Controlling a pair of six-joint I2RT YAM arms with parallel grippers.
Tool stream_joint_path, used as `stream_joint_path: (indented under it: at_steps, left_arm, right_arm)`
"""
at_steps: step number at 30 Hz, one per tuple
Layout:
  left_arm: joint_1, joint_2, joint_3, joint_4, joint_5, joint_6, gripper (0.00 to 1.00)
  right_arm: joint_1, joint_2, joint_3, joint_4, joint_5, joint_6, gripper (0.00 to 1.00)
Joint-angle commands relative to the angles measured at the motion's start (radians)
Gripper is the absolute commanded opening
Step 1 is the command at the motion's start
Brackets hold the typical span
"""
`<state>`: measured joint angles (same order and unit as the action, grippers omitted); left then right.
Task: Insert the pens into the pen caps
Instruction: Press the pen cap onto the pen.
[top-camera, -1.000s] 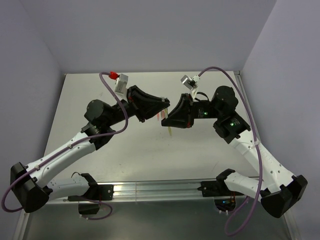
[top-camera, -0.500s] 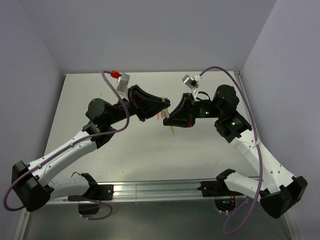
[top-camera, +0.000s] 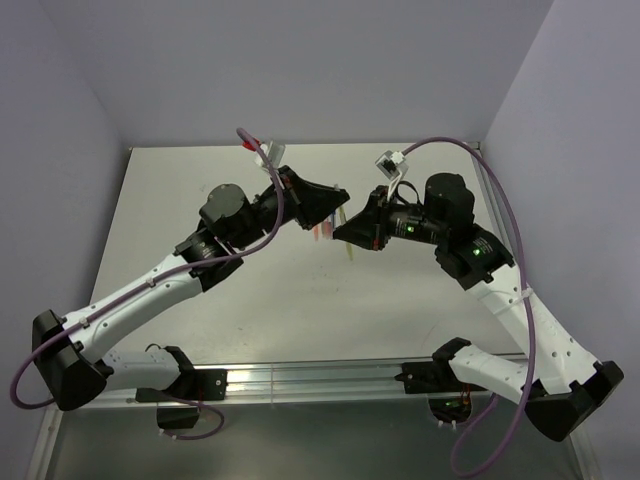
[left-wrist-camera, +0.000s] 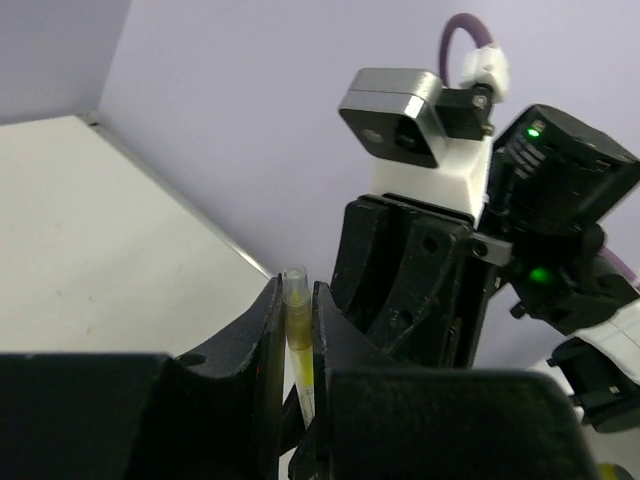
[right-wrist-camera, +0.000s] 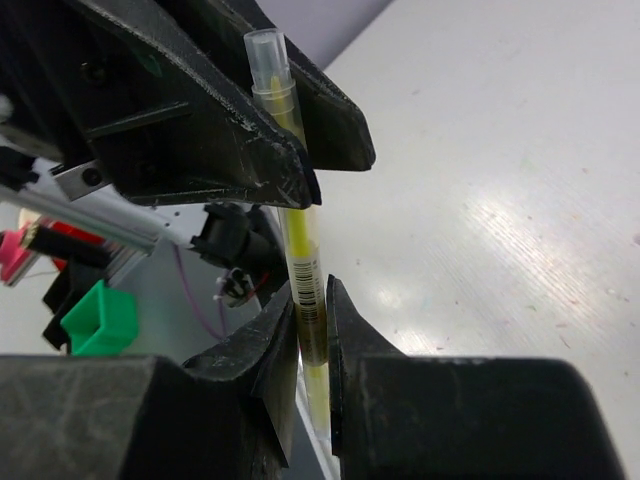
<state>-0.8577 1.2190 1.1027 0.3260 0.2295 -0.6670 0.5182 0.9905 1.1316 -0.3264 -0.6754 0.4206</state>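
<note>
Item 1, yellow pen (right-wrist-camera: 299, 232): pinched low on its barrel, at the printed label, betw. the fingers of my right gripper (right-wrist-camera: 312, 300); held steep so its top end points into my other hand; well above the table (top-camera: 420, 300), resting on nothing.

Item 2, pen cap (right-wrist-camera: 267, 55): pale see-through tube at the pen's upper end; nipped betw. the fingers of my left gripper (left-wrist-camera: 297, 296), jaws narrow around it; kept on the same line as the barrel so the two can be pushed together end to end.

Relation: cap and barrel read as one straight stick in both wrist views; seam hidden by my left fingers, so cannot tell if fully seated; my guess: seating under way or abt done.

Arms: both reach to mid-table, grippers nose to nose; contact betw. them unclear; each wrist cam faces the other hand, handy for checking alignment.

Item 3, loose pens (top-camera: 322, 232): pink and red sticks lying on the table below the grippers; prob. next in the queue; no loose caps made out.
</note>
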Motion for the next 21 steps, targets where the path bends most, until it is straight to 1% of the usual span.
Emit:
stream_joint_path:
  at_steps: [1,6,7,9,10,14,16,18,21]
  left_arm:
    - [-0.095,0.034,-0.003,-0.352,0.107,0.004,0.00]
    - [-0.107,0.077,0.062,-0.458,0.004,-0.032,0.00]
    - [-0.116,0.077,0.066,-0.479,-0.039,-0.036,0.00]
    - [-0.124,0.089,0.089,-0.514,-0.073,-0.042,0.00]
    - [-0.130,0.096,0.100,-0.563,-0.123,-0.046,0.00]
    - [-0.144,0.116,0.141,-0.625,-0.171,-0.045,0.00]
    - [-0.150,0.114,0.146,-0.631,-0.170,-0.040,0.00]
    - [-0.152,0.105,0.137,-0.621,-0.156,-0.022,0.00]
    - [-0.150,0.080,0.112,-0.595,-0.136,0.013,0.00]
  right_arm:
    - [-0.018,-0.004,0.128,0.204,0.319,0.009,0.00]
    - [0.034,0.014,0.161,0.136,0.451,-0.048,0.00]
    - [0.043,0.019,0.166,0.127,0.473,-0.054,0.00]
    - [0.063,0.025,0.175,0.110,0.520,-0.069,0.00]
    - [0.069,0.027,0.178,0.106,0.534,-0.074,0.00]
    - [0.086,0.034,0.192,0.083,0.595,-0.085,0.00]
    - [0.091,0.039,0.192,0.072,0.616,-0.091,0.00]
    - [0.091,0.040,0.192,0.072,0.611,-0.094,0.00]
    - [0.091,0.037,0.185,0.087,0.554,-0.094,0.00]
